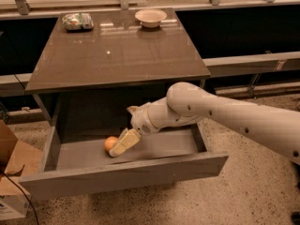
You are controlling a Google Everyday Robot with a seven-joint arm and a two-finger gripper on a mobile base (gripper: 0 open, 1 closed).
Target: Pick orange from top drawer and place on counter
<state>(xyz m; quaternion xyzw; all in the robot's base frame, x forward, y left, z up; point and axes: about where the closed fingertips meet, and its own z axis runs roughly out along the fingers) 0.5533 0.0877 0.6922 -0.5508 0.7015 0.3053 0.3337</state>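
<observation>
The top drawer point(126, 175) stands pulled out below the counter point(117, 50). The orange point(110, 143) lies on the drawer floor, left of the middle. My gripper point(118, 146) reaches down into the drawer from the right, at the end of the white arm. Its pale fingers point(124, 141) lie right against the orange's right side and cover part of it. I cannot see whether they grip the fruit.
A white bowl point(150, 18) and a wrapped packet point(78, 21) sit at the back of the counter. A cardboard box point(11, 177) stands on the floor at the left of the drawer. A pale ledge with metal posts point(211, 3) runs behind.
</observation>
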